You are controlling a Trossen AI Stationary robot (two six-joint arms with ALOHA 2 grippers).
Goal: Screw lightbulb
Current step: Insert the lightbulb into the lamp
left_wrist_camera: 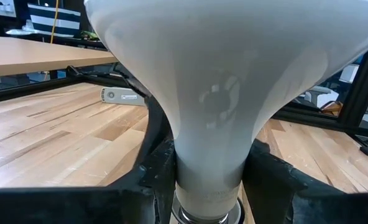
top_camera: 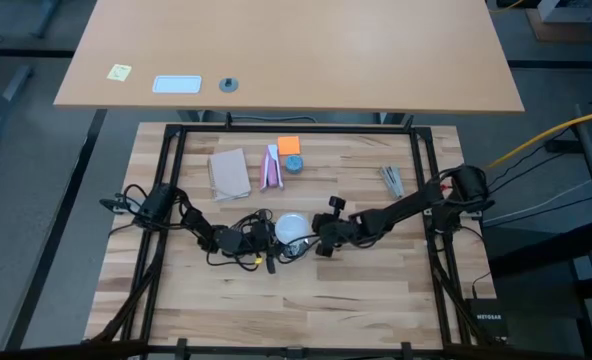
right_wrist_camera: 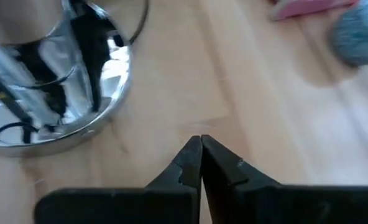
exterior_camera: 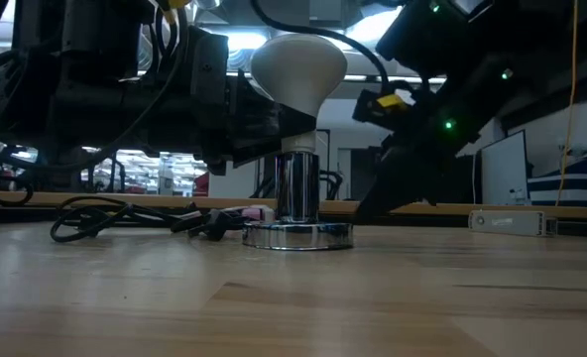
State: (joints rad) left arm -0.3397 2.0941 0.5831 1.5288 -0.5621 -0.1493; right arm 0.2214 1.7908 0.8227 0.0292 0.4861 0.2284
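The frosted white lightbulb (exterior_camera: 298, 67) stands upright with its base in the chrome socket (exterior_camera: 295, 193). The socket's round foot (exterior_camera: 295, 236) rests on the wooden table. My left gripper (left_wrist_camera: 212, 186) comes in from the table's left and is shut on the bulb (top_camera: 292, 226). My right gripper (right_wrist_camera: 201, 148) hovers just right of the socket foot (right_wrist_camera: 59, 93), slanting down at the table. Its fingers are shut with nothing between them; the high view shows this gripper (top_camera: 321, 243) close beside the bulb. My left gripper pinches the bulb's narrow neck (left_wrist_camera: 209, 168), just above the socket, between its two fingers (left_wrist_camera: 159, 177), one on each side. The fingers reach in level from the table's left. The bulb stays upright, its base seated in the socket.
A dark cord (exterior_camera: 125, 218) lies coiled left of the socket. Toward the far edge lie a tan pad (top_camera: 229, 173), a pink-and-white packet (top_camera: 271, 168), an orange note (top_camera: 289, 145) and a small blue-grey round thing (top_camera: 293, 163). A black frame (top_camera: 421, 150) rings the table.
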